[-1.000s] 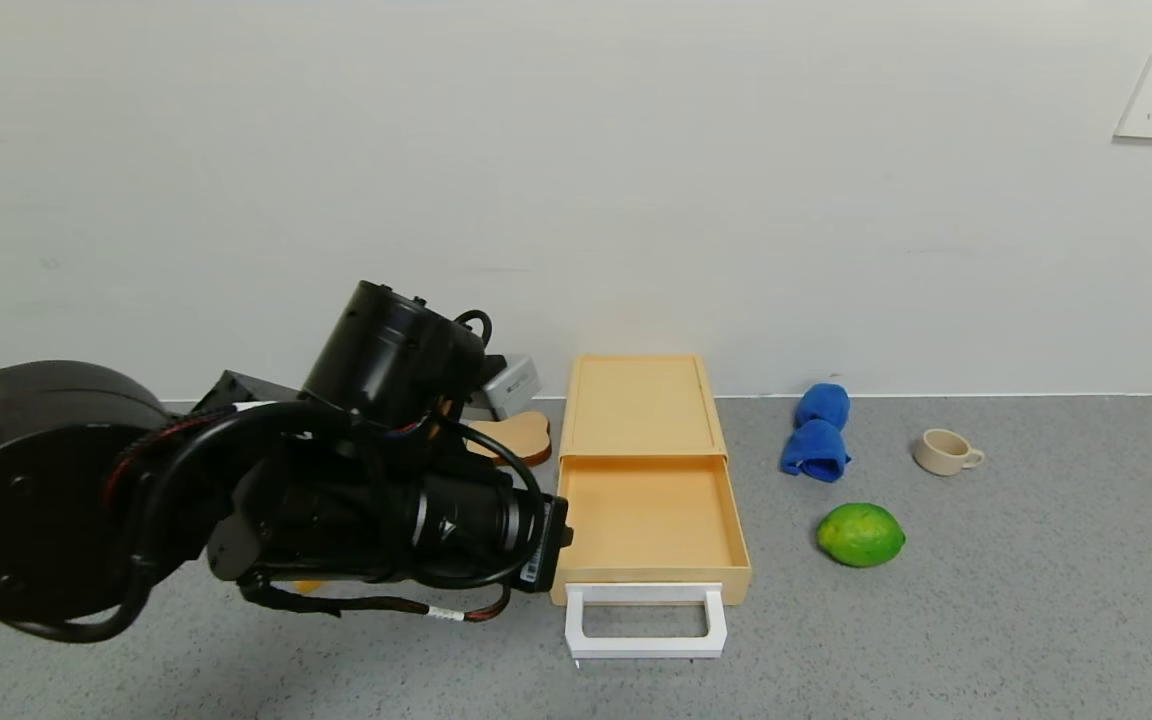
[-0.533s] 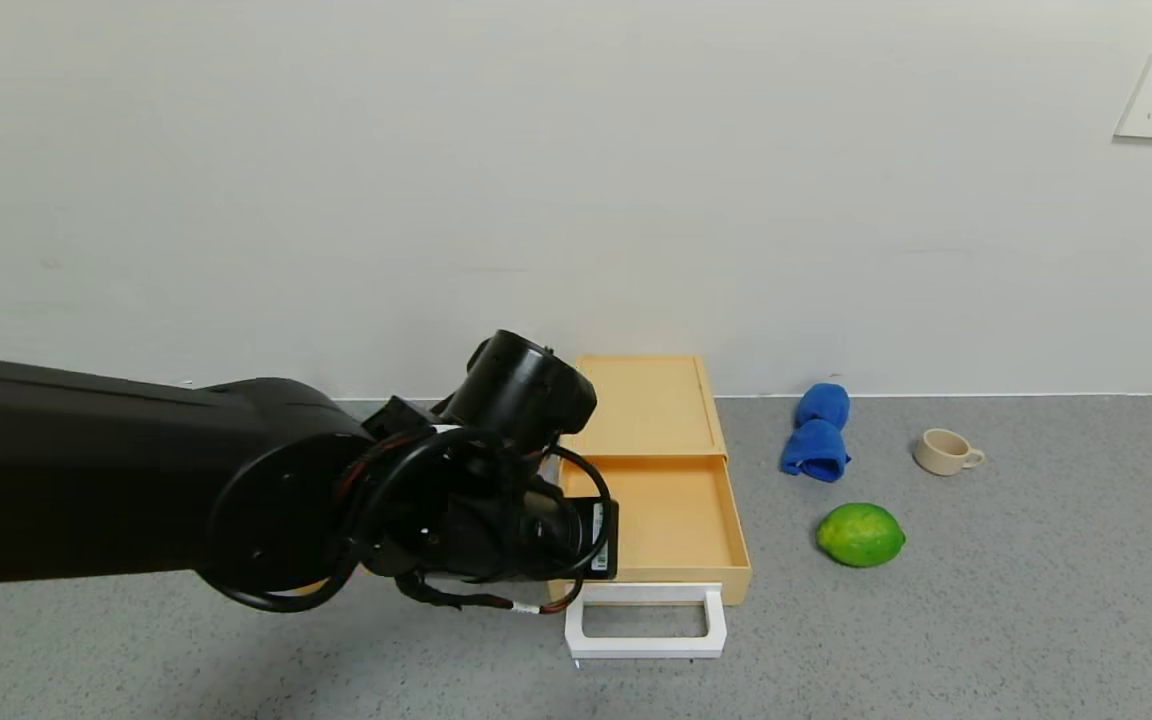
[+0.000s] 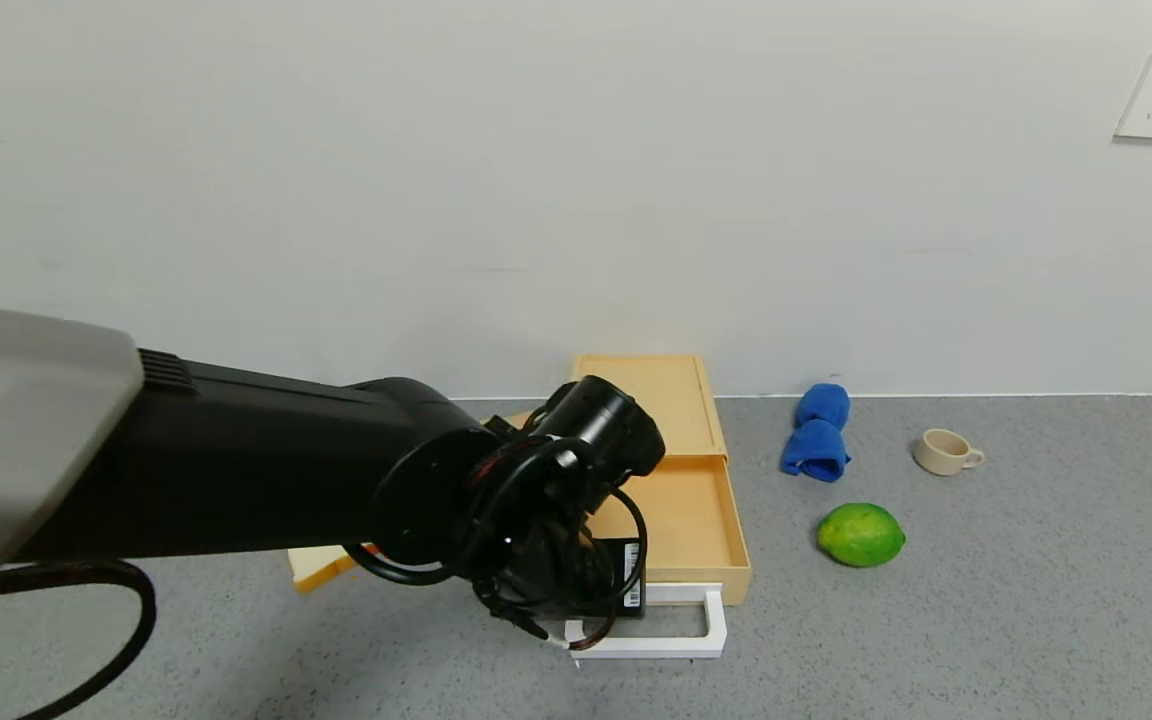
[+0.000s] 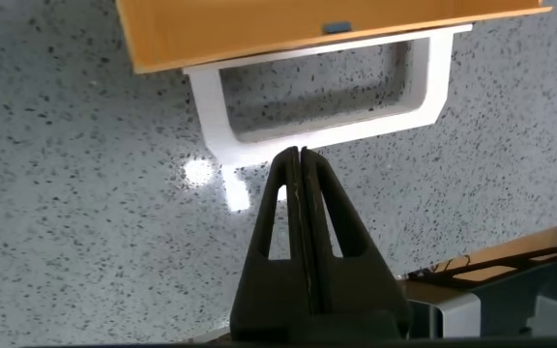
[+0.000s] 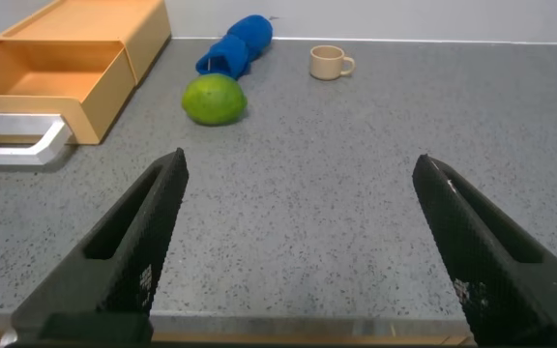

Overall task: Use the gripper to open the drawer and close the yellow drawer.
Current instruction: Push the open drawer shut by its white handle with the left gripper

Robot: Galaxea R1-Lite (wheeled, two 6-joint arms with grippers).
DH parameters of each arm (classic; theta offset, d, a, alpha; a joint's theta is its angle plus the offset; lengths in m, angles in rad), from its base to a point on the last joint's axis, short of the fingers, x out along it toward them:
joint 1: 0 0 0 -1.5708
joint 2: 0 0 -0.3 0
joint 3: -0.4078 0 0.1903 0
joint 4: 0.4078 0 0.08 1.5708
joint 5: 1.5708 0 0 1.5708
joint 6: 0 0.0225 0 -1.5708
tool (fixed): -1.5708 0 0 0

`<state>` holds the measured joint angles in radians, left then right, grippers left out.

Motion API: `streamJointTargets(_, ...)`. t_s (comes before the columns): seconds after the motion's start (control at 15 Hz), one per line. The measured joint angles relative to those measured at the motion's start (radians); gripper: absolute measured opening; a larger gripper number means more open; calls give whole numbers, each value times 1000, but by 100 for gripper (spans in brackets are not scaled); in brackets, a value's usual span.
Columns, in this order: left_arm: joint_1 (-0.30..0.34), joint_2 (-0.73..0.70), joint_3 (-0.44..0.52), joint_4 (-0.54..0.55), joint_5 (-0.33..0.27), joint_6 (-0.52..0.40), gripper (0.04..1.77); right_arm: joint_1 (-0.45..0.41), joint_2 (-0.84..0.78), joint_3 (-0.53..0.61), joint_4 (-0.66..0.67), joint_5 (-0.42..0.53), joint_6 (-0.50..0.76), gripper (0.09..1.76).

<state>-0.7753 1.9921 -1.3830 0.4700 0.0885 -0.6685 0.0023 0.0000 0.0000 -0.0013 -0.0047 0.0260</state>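
Note:
The pale yellow drawer [image 3: 648, 402] stands against the wall with its tray [image 3: 688, 512] slid out toward me and its white loop handle [image 3: 698, 642] in front. My left gripper [image 3: 598, 600] hangs over the handle's left part. In the left wrist view its fingers [image 4: 298, 159] are shut and empty, tips just before the handle's bar [image 4: 329, 129], apart from it. My right gripper [image 5: 303, 164] is open and empty, low over the table to the right, out of the head view. The open drawer also shows in the right wrist view [image 5: 66, 77].
A green lime [image 3: 860, 534], a rolled blue cloth [image 3: 818, 432] and a small cream cup [image 3: 946, 451] lie right of the drawer. A yellowish bread slice [image 3: 321, 568] peeks out under my left arm. The wall stands right behind the drawer.
My left arm has mainly lowered its gripper, which has stayed near the handle. The drawer has stayed open and still.

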Motion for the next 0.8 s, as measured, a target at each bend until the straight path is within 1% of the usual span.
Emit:
streamJointTargets(0.2, -14, 62, -55, 33, 24, -36, 11, 0, 0, 0, 0, 0, 0, 171)
streamJointTargets(0.47, -34, 133, -122, 65, 29, -75, 11, 0, 0, 0, 0, 0, 0, 171)
streamJointTargets(0.53, -39, 149, -140, 72, 36, -87, 11, 0, 0, 0, 0, 0, 0, 171)
streamJointTargets(0.67, -43, 184, -180, 95, 72, -111, 11, 0, 0, 0, 0, 0, 0, 171)
streamJointTargets(0.8, -45, 207, -203, 102, 81, -115, 11, 0, 0, 0, 0, 0, 0, 171)
